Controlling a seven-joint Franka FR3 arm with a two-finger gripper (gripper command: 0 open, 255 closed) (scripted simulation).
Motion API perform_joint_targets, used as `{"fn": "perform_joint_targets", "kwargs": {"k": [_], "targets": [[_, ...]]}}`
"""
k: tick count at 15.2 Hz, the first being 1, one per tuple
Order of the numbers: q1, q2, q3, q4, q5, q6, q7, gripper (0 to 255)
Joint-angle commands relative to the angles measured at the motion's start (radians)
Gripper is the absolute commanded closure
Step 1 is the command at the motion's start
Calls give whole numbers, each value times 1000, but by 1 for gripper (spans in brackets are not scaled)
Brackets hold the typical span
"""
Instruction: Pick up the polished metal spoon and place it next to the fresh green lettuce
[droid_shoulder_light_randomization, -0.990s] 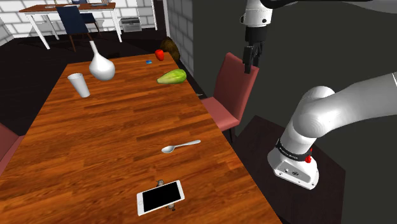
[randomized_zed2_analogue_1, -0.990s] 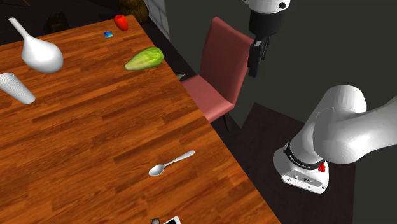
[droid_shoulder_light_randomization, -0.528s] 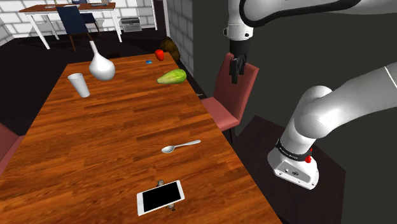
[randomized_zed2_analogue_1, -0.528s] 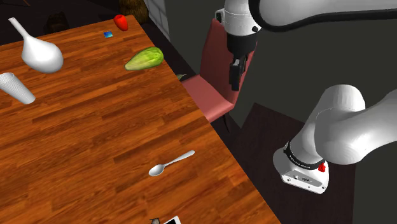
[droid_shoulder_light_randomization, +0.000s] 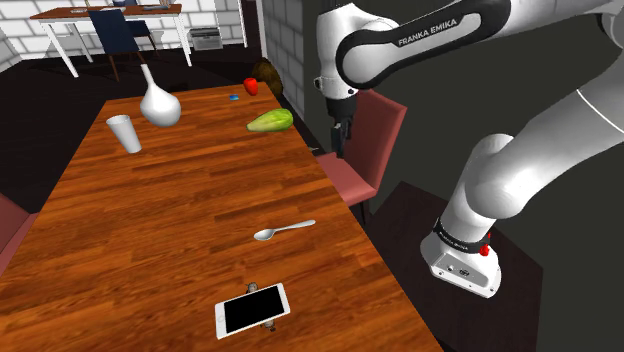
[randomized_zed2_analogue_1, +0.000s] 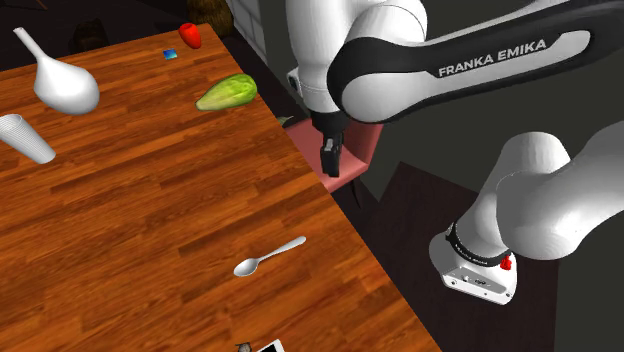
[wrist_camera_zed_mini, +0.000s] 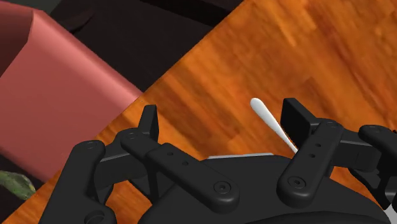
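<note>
End effector (droid_shoulder_light_randomization: 338, 135): fingers (wrist_camera_zed_mini: 150, 124) spread wide, gripping nothing. Points downward, hanging by the worktop (droid_shoulder_light_randomization: 150, 230) edge, just beside red chair (droid_shoulder_light_randomization: 378, 125).

Spoon (droid_shoulder_light_randomization: 283, 231): pale, lies flat on worktop close to the edge on the stand's side. Bowl toward shoulder view's left, handle toward its right. Untouched. In wrist view, handle tip seen between the open fingers, nearer one of them, on the wood below and not clasped.

Lettuce (droid_shoulder_light_randomization: 270, 121): green, lying at far end of worktop near that same edge, well apart from spoon. End effector between the two in shoulder view, nearer lettuce.

Also on worktop: white vase (droid_shoulder_light_randomization: 158, 103) upright and white cup (droid_shoulder_light_randomization: 124, 133) just beside it, toward shoulder view's upper left. Phone (droid_shoulder_light_randomization: 252, 310) with black screen, flat near shoulder view's bottom. Small red item (droid_shoulder_light_randomization: 251, 86) at far corner past lettuce; cannot tell what.
</note>
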Motion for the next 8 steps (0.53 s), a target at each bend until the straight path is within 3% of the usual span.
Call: {"fn": "perform_joint_targets", "kwargs": {"k": [1,8], "targets": [[18,64,28,14,-6,48,3,0],[68,301,115,73,-67,210,27,0]]}}
